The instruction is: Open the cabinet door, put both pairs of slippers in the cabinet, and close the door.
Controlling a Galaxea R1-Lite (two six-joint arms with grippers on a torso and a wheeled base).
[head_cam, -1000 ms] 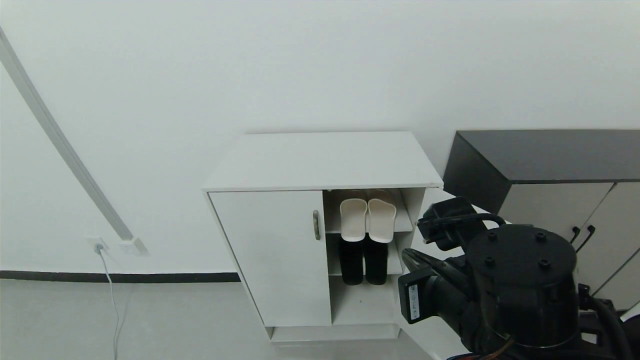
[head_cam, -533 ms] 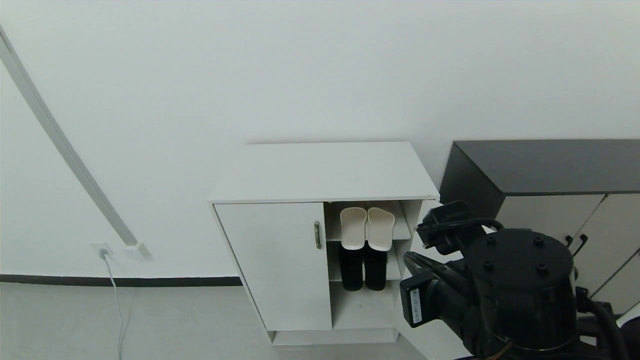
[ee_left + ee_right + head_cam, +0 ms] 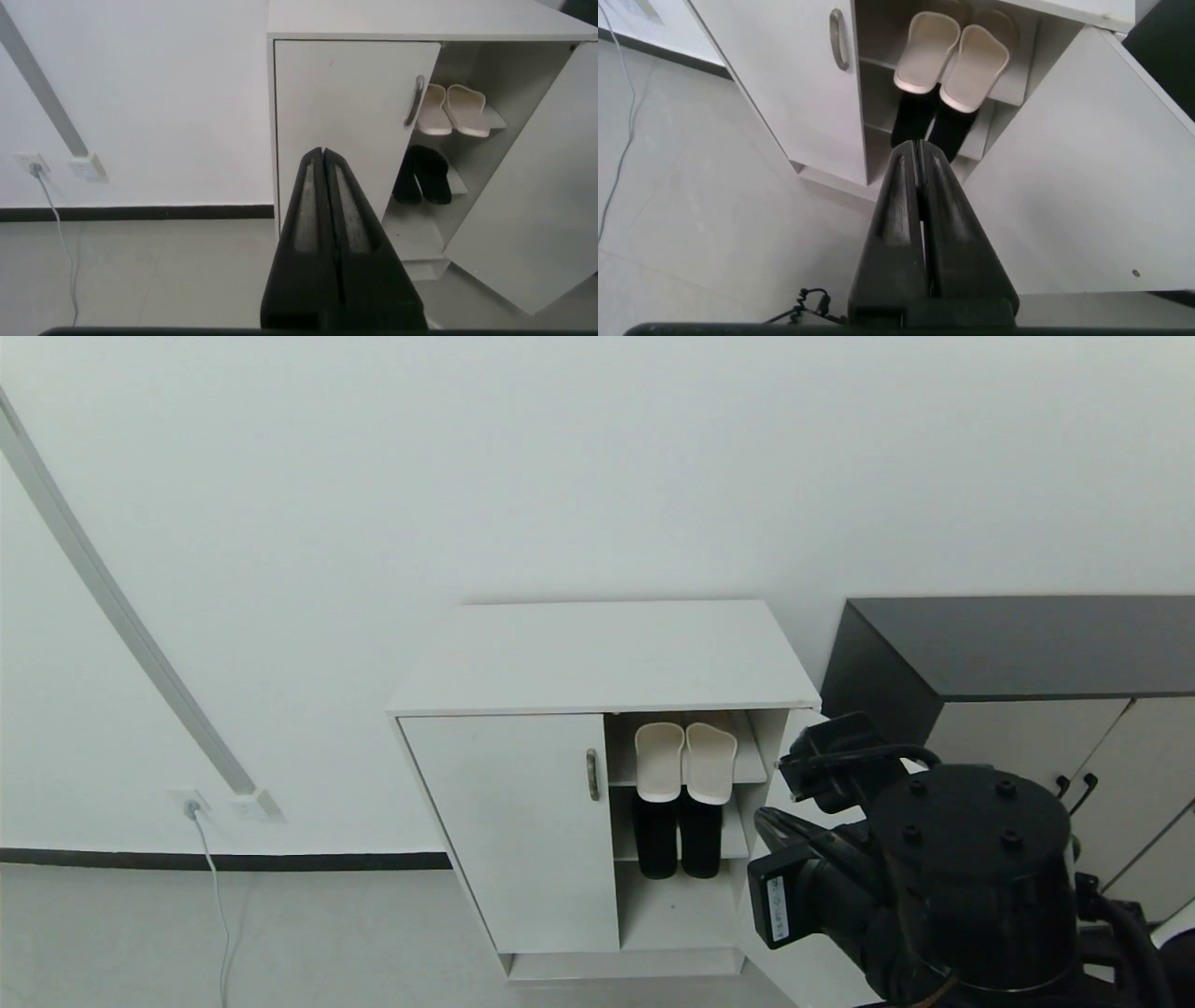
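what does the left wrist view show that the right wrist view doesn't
Left wrist view: the left claw, shut, and the slanted wall conduit beside the cabinet.
Right wrist view: the right claw, shut, a small fitting on the inner face of the open door, and a black cable loop by the arm.
Both: the white slippers on the upper shelf, the black slippers on the shelf below, and the closed door with its handle.

White slippers [image 3: 686, 763] seen laid on upper shelf [image 3: 752, 763]; black slippers [image 3: 679, 840] set on middle shelf [image 3: 738, 842]; cabinet [image 3: 607, 653] stood on floor [image 3: 327, 933].
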